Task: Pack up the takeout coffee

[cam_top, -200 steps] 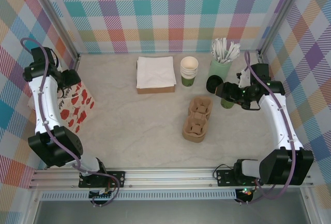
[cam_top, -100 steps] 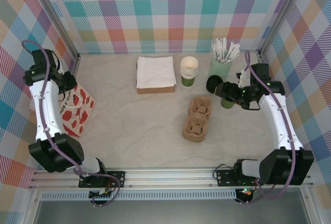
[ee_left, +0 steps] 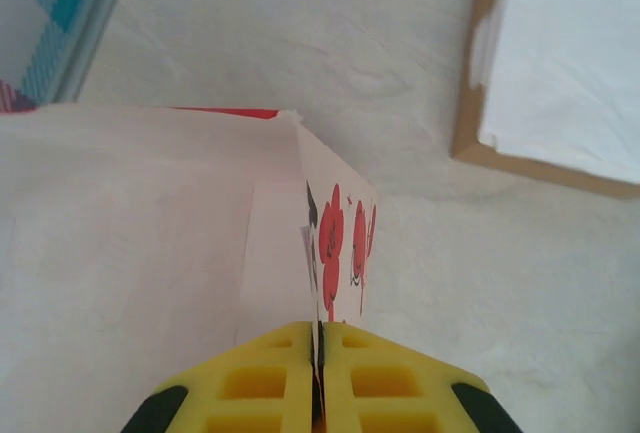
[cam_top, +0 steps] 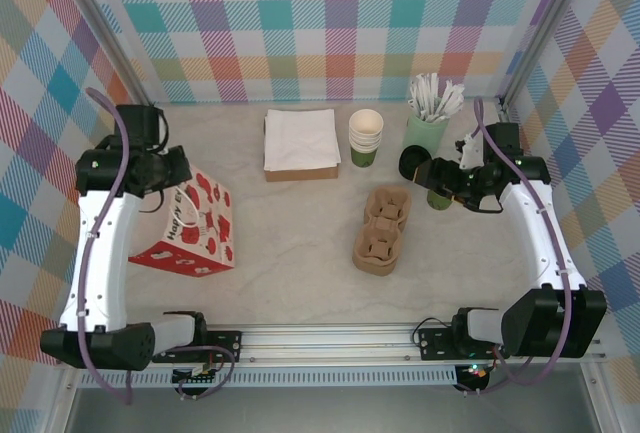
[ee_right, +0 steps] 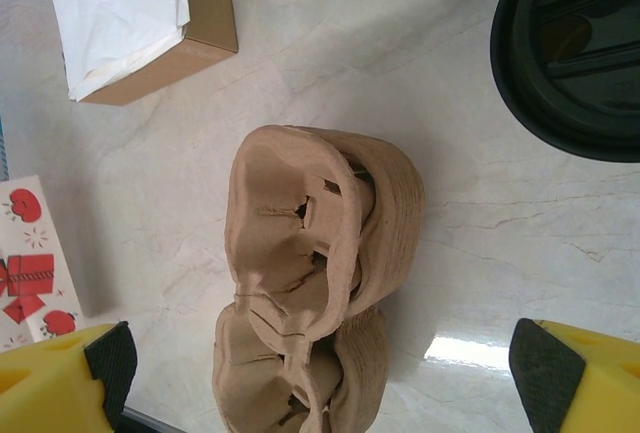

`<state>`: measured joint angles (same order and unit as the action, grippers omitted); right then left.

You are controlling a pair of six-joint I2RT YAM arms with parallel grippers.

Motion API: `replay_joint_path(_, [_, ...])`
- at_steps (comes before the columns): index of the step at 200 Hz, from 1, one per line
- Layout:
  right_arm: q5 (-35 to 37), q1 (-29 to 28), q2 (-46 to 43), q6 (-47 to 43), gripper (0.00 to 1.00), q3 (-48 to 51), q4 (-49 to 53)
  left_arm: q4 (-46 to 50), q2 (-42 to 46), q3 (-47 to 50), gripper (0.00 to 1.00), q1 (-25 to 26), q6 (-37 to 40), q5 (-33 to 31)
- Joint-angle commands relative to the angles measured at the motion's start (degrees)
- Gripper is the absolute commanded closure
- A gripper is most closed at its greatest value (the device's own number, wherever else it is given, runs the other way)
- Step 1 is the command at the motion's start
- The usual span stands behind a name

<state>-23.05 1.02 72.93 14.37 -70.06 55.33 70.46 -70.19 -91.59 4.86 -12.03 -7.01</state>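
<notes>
Marbled table (cam_top: 290,253) has got a napkin box (cam_top: 300,141), cup stack (cam_top: 365,138) and stick cup (cam_top: 425,133) at the back. Carriers (cam_top: 381,230) mid-table, takeout coffee (ee_right: 575,63) right, printed bag (cam_top: 195,231) left.

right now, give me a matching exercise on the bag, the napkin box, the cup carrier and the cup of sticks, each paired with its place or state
Things:
1. red-printed paper bag
2. napkin box
3. cup carrier
4. cup of white sticks

Places or states:
a. brown pulp, mid-table, right of centre
b. edge pinched between the left fingers
c. back right, next to the stack of green cups
d. back centre, white sheets on top

Pairs: 1-b, 2-d, 3-a, 4-c
</notes>
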Motion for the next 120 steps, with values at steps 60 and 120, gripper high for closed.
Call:
replay_joint_path(60, [1.7,-4.7,0.6,1.5,0.03,0.1,0.4,4.7,-8.7,-6.2,0.94,28.9,-14.2,-15.4])
replay_joint_path(120, [7.5,-6.2,0.1,-2.9,0.04,-0.3,3.3,4.1,-23.9,-18.9,0.93,39.1,-13.3,-16.6])
